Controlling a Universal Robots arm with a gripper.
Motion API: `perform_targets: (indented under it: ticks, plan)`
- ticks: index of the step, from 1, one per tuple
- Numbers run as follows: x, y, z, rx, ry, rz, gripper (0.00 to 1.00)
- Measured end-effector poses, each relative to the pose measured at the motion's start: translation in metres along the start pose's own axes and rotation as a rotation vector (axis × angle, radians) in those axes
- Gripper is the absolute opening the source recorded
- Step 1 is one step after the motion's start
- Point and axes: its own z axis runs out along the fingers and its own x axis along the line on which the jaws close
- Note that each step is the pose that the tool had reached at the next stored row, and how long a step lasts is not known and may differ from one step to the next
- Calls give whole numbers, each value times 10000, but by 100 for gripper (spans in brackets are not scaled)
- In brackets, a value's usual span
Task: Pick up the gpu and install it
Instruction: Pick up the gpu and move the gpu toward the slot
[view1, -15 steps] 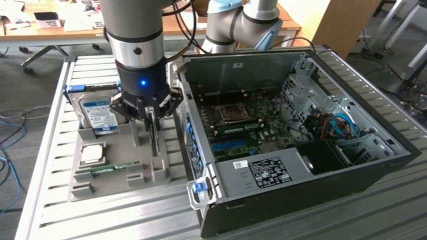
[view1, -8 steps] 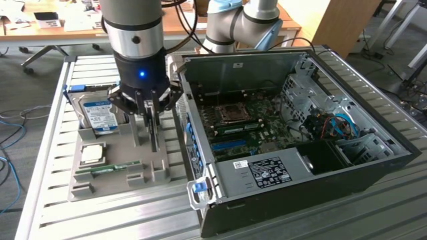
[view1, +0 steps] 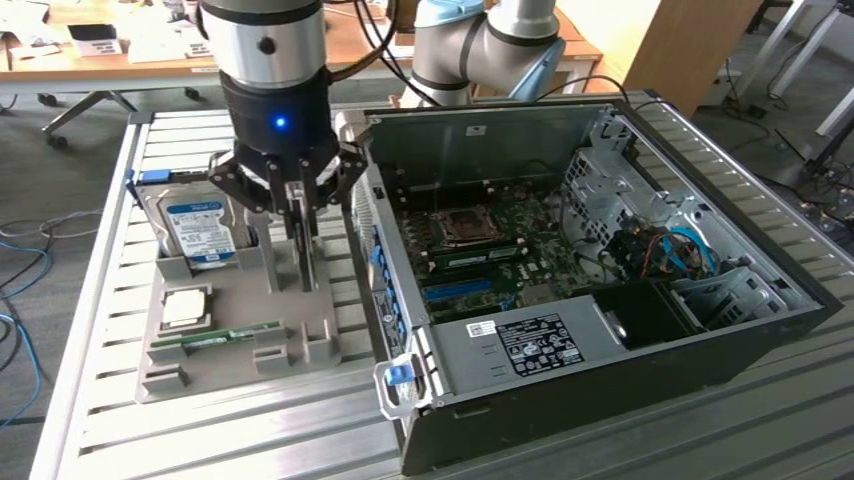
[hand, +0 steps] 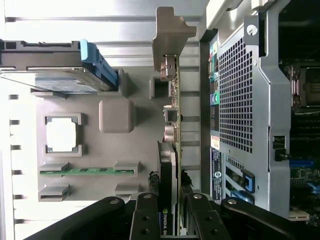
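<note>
Grey tray (view1: 227, 362) at 9 o'clock of PC case (view1: 667, 385), ext view; clamped onto upright gpu (hand: 172, 100) there w/ gripper (hand: 170, 198) closed.

gpu (hand: 172, 125): thin dark board seen edge-on. Silver-grey metal bracket at one end, black block with NVIDIA lettering toward the other. Hangs upright in the gripper above the grey tray, just beside the open computer case. Fingers (hand: 146, 220) clamp its two faces.
</note>
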Motion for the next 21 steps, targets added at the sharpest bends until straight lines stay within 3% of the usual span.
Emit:
perform_targets:
  ticks: [14,21]
  plan:
    - [-11,22,-465,1,0,0,27]
    - [-15,31,-642,0,-1,0,27]
